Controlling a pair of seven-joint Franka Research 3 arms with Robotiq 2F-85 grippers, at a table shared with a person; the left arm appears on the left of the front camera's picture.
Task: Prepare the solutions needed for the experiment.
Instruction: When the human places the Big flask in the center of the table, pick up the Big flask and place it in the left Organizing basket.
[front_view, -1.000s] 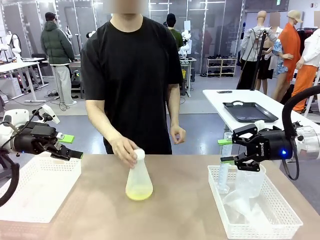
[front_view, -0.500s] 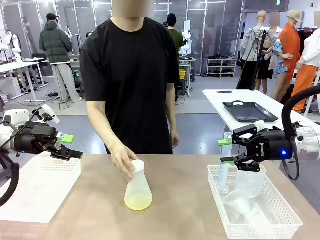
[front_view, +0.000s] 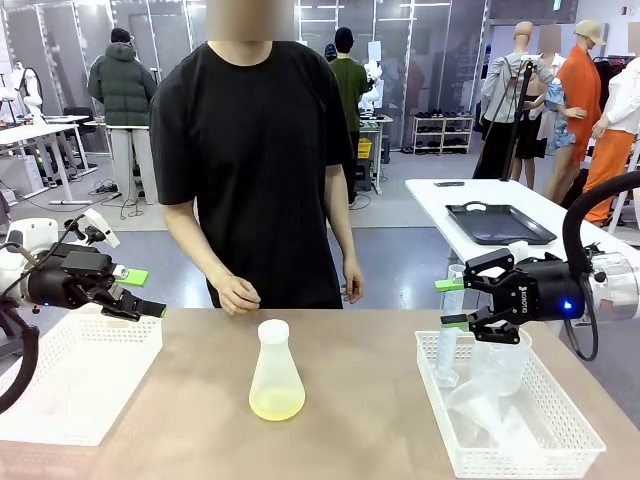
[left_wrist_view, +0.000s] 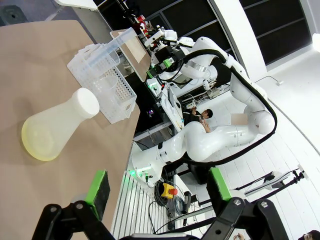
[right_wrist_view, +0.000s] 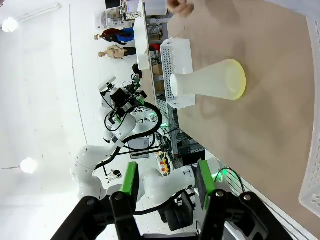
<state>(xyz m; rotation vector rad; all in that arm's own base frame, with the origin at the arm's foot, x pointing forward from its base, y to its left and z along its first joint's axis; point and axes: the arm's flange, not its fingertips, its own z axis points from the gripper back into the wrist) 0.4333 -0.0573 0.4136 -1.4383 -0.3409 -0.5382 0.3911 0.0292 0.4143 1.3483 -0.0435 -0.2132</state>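
Contact is ending: the person's hand (front_view: 238, 295), which was wrapped round the neck of the flask (front_view: 277, 372) a second ago, is now hanging at the table's far edge, well apart from it. The flask, upright under that hand a moment earlier, is now standing upright and alone at mid-table, between the left basket (front_view: 60, 425) and the right basket (front_view: 530, 448). The solution (front_view: 277, 405) is lying as a shallow yellow-green layer in its bottom.

Neither arm is moving through this. The left gripper (front_view: 145, 293) is still hovering over the far rim of its basket with its fingers spread wide and nothing between them. The right gripper (front_view: 452, 303) is still hanging over the right basket, its fingers partly spread and pinching nothing, with clear labware standing in the basket just beneath it.

Judging from this, the person seems to be finishing their part and leaving the flask free for the robot. Preparation looks to be under way rather than done, since only this one small portion of liquid is showing. Either arm would be reaching in toward the middle from its side, and the narrow neck looks like the natural place to grip. The flask appears light and nearly empty, so a sideways nudge from a finger could be tipping it or pushing it along the table.
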